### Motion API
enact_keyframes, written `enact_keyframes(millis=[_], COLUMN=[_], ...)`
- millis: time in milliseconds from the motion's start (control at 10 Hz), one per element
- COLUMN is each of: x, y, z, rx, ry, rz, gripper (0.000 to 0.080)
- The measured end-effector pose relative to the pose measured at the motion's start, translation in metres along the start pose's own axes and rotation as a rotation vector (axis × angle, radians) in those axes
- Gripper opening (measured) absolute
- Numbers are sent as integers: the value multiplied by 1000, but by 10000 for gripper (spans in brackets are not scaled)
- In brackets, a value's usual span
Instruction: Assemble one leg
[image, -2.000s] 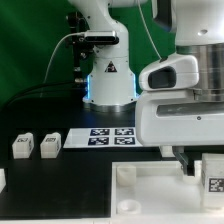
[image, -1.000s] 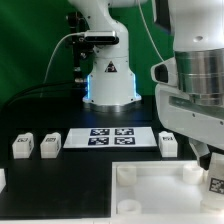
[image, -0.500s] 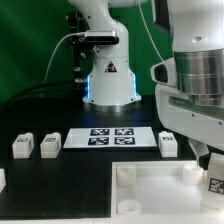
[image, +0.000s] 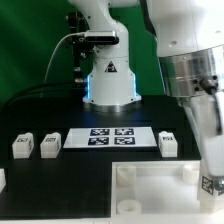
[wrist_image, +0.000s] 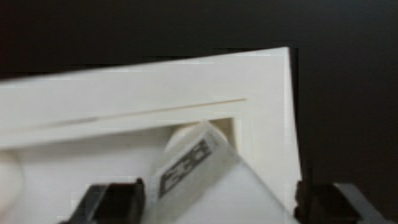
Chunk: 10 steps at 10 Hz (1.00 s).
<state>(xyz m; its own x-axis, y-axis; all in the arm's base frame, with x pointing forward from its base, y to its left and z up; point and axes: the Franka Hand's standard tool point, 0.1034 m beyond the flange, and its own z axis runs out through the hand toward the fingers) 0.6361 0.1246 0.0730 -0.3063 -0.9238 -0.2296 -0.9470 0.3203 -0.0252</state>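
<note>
In the wrist view a white leg (wrist_image: 196, 165) with a black-and-white tag stands between my gripper's (wrist_image: 217, 205) two dark fingers (wrist_image: 111, 203), over a corner of the white square top (wrist_image: 107, 110). The jaws have closed on both sides of the leg, so the gripper is holding it. In the exterior view this leg (image: 210, 185) stands at the top's (image: 150, 190) near right corner, right under the gripper (image: 213, 160). Three more legs stand on the black table: two at the exterior view's left (image: 22, 146) (image: 50, 144) and one near the middle right (image: 168, 143).
The marker board (image: 112, 136) lies flat behind the top, in front of the arm's base (image: 108, 85). Another white piece (image: 2, 180) shows at the exterior view's left edge. A green backdrop stands behind.
The arm has come down slightly and turned above the top's right corner; its wide wrist housing has left the view. The leg at the right corner has stayed in place. The other legs have not moved.
</note>
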Motion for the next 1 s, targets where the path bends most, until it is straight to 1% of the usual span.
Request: enact_keyframes(millis=[100, 400, 500, 600, 700, 800, 900, 1000], x=[-1, -1, -1, -2, -3, -3, -3, -5], y=[2, 2, 2, 4, 7, 6, 5, 3], z=[1, 2, 2, 2, 1, -2, -6, -8], rx=[-2, -3, -3, -15, -40, -55, -86, -91], ry=[0, 0, 0, 2, 2, 5, 22, 31], rz=[76, 70, 47, -21, -94, -229, -408, -564], gripper=[411, 411, 492, 599, 634, 634, 647, 647])
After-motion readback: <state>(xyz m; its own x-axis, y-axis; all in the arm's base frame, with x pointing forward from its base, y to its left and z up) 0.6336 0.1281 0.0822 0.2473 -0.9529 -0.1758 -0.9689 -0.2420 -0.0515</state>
